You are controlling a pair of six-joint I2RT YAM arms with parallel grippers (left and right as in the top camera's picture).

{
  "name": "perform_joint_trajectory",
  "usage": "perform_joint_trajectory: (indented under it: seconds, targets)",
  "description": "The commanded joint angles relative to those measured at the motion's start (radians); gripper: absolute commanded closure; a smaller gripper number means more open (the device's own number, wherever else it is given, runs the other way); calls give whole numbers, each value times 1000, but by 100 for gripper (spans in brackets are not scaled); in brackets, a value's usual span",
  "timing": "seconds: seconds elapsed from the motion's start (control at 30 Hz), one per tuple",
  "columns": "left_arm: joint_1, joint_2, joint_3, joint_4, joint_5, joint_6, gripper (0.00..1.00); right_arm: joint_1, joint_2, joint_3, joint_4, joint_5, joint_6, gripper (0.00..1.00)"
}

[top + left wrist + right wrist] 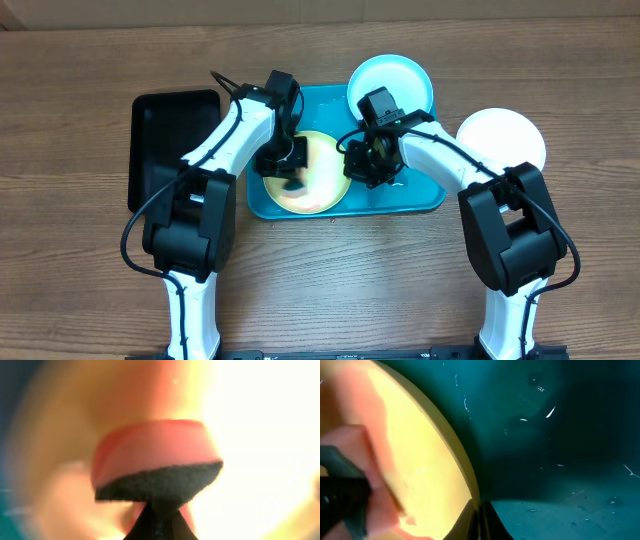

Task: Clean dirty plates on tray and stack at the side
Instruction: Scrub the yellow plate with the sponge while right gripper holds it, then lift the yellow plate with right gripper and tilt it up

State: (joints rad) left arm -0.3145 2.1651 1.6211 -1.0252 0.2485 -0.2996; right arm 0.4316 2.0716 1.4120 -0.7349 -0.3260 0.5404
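1. No text, label, brand, number or sign can be read in any view.
2. The tray (425, 200), yellow plate (320, 190), blue plate (400, 75) and white plate (505, 135) are shown plain from overhead.
3. Both wrist views are blurred at close range; nothing legible is made out.

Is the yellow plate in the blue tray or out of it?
In. From overhead, the yellow plate lies flat inside the rim of the blue tray, near its front edge.
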Motion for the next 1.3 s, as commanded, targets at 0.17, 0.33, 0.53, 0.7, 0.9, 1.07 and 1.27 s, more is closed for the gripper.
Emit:
perform_joint_trajectory:
  seconds: [0.17, 0.33, 0.53, 0.7, 0.9, 1.07, 1.27]
  targets:
    - [-15, 22, -18, 183, 129, -20, 96, -1, 11, 3, -1, 10, -10, 96]
    - [-5, 22, 56, 119, -282, -133, 96, -1, 11, 3, -2, 10, -10, 96]
    - [-4, 22, 267, -133, -544, -176, 96, -1, 10, 3, -3, 33, -14, 96]
    - [-2, 22, 428, -268, -499, -164, 96, -3, 10, 42, -47, 37, -67, 96]
    - [28, 22, 524, -278, -328, -100, 96, -1, -48, 151, -212, 280, -103, 96]
    - [37, 23, 506, -256, -314, -101, 96, 13, -157, 164, -279, 519, -95, 96]
    - [37, 23, 484, -229, -306, -107, 96, 58, -260, 164, -359, 880, -4, 96]
